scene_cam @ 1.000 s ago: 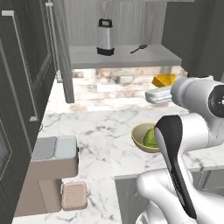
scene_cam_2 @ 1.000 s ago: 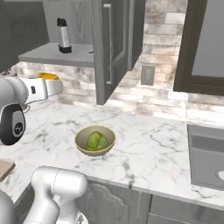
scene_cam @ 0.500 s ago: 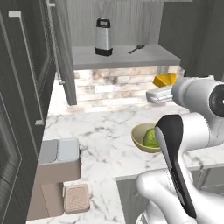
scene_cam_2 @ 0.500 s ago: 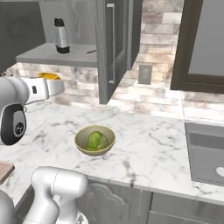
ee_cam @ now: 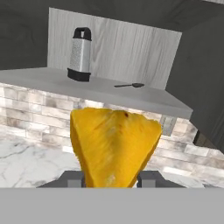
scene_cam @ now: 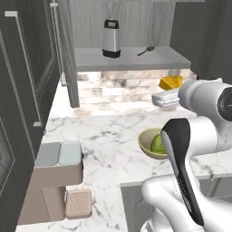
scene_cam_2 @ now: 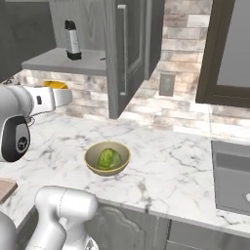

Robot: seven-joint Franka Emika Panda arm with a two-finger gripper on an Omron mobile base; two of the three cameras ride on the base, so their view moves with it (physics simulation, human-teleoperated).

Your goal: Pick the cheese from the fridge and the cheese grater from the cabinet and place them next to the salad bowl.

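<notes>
- The gripper [ee_cam: 111,177] is pinching the cheese [ee_cam: 113,146]; in the hand view the yellow wedge sits between the two dark finger tips, point down into the jaws.
- In the left base view the cheese [scene_cam: 171,83] is held up in the air above and behind the salad bowl [scene_cam: 153,143], below the front edge of the cabinet [scene_cam: 131,59] shelf and close to the brick wall.
- The salad bowl [scene_cam_2: 107,158] stands on the marble counter [scene_cam_2: 166,171] with the green lettuce ball inside it.
- The cheese grater [scene_cam: 111,38] stands upright on the cabinet shelf, well above the bowl and to its left in that view, with a small black spoon [scene_cam: 145,50] lying beside it.
- Step in hand, as I judge it: carrying the cheese to the bowl; the cheese is not yet set down.
- Next move calls for lowering the wedge to bare counter just beside the bowl, not into it, then spreading the fingers.
- After that the grater is left to fetch from the shelf; it looks untouched.
</notes>
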